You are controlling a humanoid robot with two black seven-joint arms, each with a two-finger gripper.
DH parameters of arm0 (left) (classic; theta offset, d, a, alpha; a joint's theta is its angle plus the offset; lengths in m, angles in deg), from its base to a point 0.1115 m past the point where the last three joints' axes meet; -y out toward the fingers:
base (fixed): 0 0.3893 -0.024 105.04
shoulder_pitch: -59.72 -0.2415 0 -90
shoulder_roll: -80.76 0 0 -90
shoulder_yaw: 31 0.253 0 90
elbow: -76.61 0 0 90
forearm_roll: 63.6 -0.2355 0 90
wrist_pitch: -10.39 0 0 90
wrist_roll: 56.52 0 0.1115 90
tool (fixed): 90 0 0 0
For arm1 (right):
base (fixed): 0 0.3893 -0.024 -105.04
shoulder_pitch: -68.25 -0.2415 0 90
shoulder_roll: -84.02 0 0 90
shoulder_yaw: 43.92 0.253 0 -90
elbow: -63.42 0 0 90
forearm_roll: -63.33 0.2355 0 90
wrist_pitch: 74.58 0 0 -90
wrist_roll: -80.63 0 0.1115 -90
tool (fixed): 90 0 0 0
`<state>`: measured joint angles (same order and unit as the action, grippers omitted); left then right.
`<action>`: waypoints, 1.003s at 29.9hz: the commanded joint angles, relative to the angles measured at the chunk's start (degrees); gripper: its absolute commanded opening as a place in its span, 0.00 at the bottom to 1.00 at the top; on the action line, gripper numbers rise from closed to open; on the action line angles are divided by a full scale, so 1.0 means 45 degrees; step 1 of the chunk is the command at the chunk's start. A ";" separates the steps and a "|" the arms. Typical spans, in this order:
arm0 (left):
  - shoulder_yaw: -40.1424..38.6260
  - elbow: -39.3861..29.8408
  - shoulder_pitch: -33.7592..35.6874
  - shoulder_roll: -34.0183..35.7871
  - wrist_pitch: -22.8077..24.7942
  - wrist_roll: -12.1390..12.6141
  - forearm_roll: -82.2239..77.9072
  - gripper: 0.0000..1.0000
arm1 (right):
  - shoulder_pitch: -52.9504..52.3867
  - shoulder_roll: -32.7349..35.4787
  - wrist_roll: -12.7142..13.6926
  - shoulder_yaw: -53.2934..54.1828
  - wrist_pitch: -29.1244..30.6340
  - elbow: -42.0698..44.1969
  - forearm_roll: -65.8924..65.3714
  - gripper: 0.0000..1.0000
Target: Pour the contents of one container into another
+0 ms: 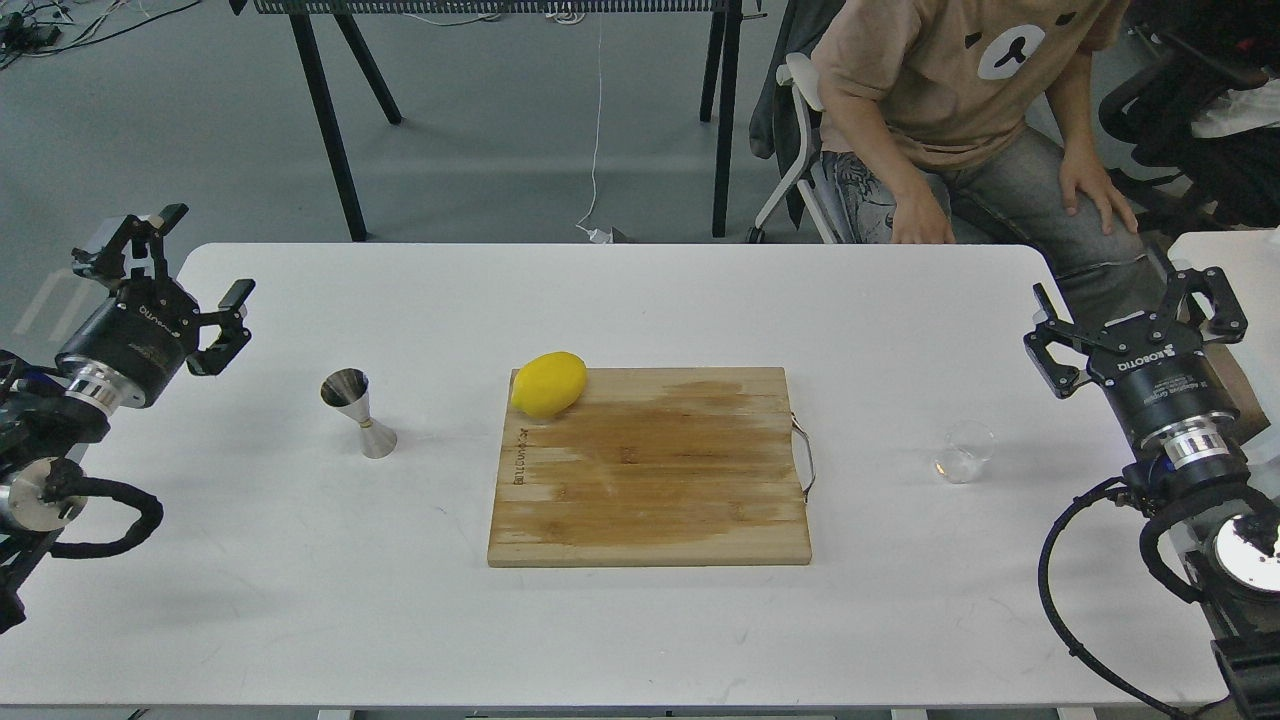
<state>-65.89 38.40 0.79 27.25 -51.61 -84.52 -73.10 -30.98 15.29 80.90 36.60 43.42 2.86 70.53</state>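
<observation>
The small clear glass cup [966,451] stands upright on the white table [640,300], right of the cutting board. The steel hourglass jigger [358,412] stands upright on the table's left side. My left gripper [185,275] hovers at the table's left edge, open and empty, up and left of the jigger. My right gripper [1140,305] is at the right edge, open and empty, up and right of the glass cup. Neither gripper touches anything.
A wooden cutting board [650,470] with a metal handle on its right lies mid-table. A yellow lemon [548,383] rests on its far left corner. A seated person [990,110] is behind the table's far right side. Black table legs [330,120] stand beyond.
</observation>
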 commanded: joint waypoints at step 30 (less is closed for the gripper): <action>-0.0156 -0.2674 0.1025 0.1773 -0.1291 0.0000 -0.7219 0.99 | 0.0019 -0.0020 -0.0196 0.0134 0.0000 -0.0058 0.0040 0.99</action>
<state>-66.68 33.47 5.31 32.96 -51.91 -84.52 -100.80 -30.96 15.19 80.06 37.21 43.42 2.61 70.68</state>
